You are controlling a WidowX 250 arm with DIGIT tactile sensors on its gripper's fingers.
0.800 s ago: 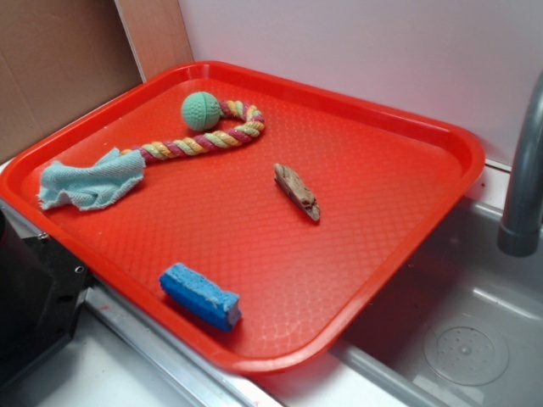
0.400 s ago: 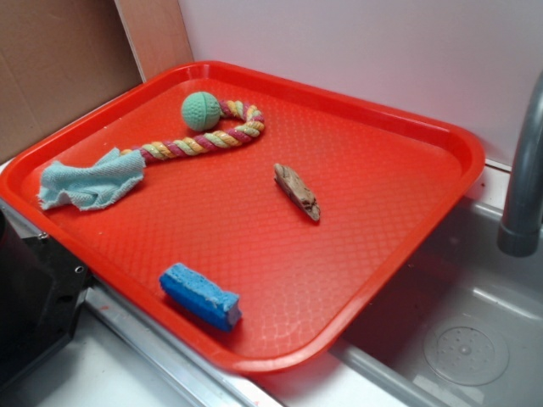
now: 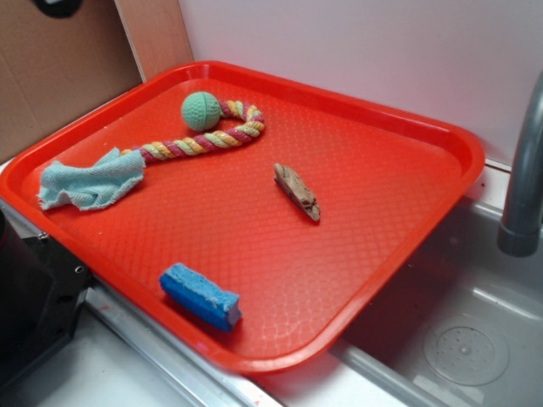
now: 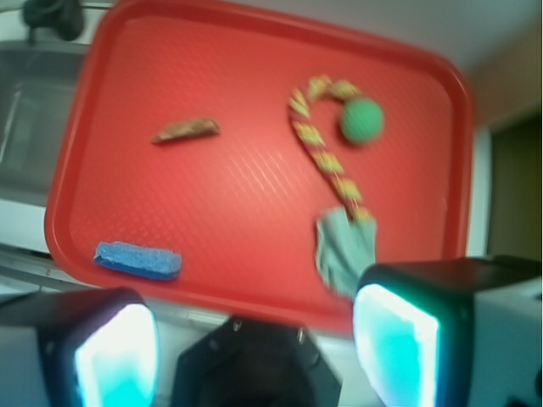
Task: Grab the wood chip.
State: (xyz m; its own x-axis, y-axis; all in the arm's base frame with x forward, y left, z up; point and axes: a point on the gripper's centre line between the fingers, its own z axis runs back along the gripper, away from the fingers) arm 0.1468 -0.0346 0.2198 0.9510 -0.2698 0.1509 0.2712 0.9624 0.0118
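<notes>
Blue and nearest the front rim of the red tray [image 3: 441,178], a sponge [image 3: 200,296] lies well apart from the wood chip [image 3: 297,192], which rests flat and untouched near the tray's middle. Beyond it, a braided rope [image 3: 204,141] curls around a green ball [image 3: 201,111], a pale-blue cloth lying at its end [image 3: 89,182] toward the left rim. In the blurred wrist view the gripper [image 4: 254,343] hangs high above the tray's edge, its fingers [image 4: 394,348] seemingly spread wide with nothing between them.
</notes>
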